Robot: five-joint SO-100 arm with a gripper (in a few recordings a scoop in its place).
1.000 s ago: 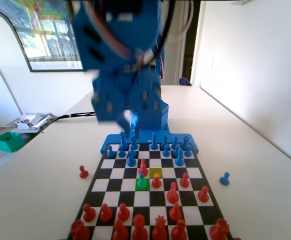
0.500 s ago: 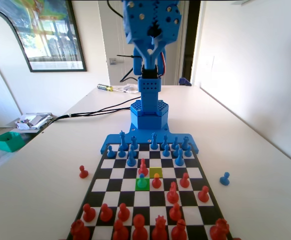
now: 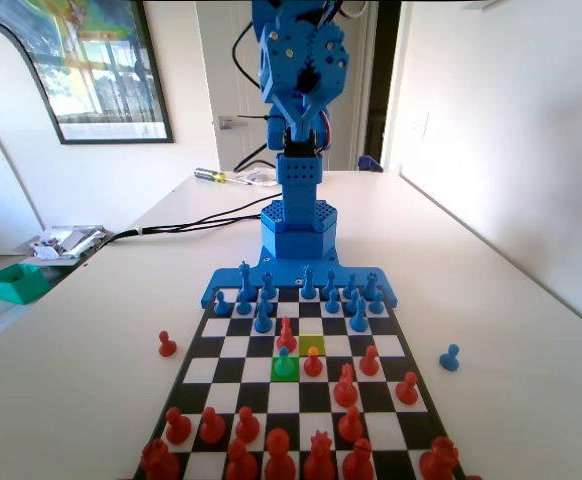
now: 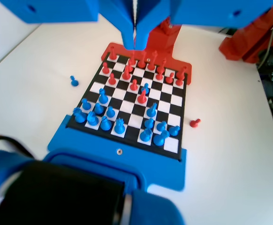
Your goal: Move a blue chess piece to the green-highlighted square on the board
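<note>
The end effector (image 4: 135, 40) hangs high above the board (image 4: 171, 146), its two jaws pressed together with nothing between them; in the wrist view they come down from the top edge over the red end of the board. In the fixed view the end effector (image 3: 306, 100) sits folded up on the raised arm, above the arm's base at the far end of the board (image 3: 196, 350). One second ago the arm was a blurred mass swinging low over the blue back row; half a second ago it had already risen upright, and since then it has turned only slightly, its top leaning a little to the left.

The blue chess piece (image 3: 284, 361) stands upright on the green-highlighted square (image 3: 274, 373), in the middle rows of the board, exactly where it stood in both earlier pictures. In the wrist view the same pawn (image 4: 146, 87) stands among the central red pawns. A red pawn (image 3: 313, 361) stands just beside it on the right, and the yellowish highlighted square (image 3: 312, 344) lies diagonally beyond.

Off the board on the worktop (image 3: 511, 300), a lone blue pawn (image 3: 450, 357) rests near the right edge and a lone red pawn (image 3: 167, 344) near the left edge, both unmoved.
</note>
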